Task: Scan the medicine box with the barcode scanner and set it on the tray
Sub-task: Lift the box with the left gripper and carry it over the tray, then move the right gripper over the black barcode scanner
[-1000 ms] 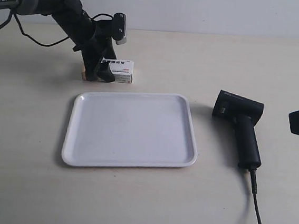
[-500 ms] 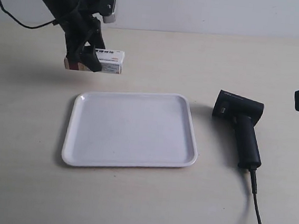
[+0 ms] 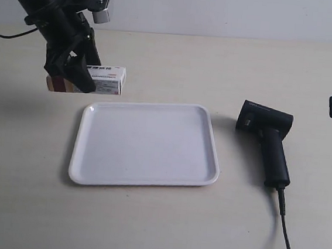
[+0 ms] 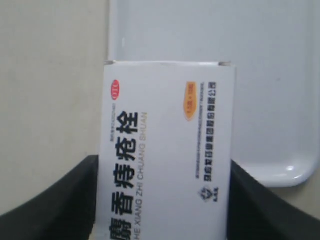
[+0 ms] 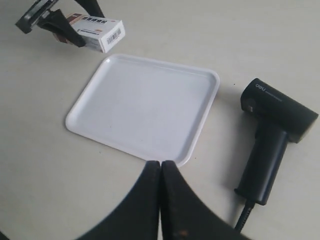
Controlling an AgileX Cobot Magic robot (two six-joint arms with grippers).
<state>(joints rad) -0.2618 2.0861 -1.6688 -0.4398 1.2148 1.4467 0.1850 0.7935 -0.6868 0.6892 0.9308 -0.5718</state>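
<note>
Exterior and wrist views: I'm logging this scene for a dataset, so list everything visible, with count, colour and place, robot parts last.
box: 1, white with a dark red and tan end, held off the table beyond the tray's far left corner in the exterior view; a barcode shows on one end in the right wrist view.
tray: 1, white, mid-table, nothing in it.
scanner: 1, black, lying on the table beside the tray, untouched.
cable: 1, black, running from the scanner's handle toward the exterior view's bottom edge.
table: 1, beige.
left gripper: 1, black, shut on the box.
right gripper: 1, black, fingers together, holding nothing, above the table at the exterior view's right edge.
</note>
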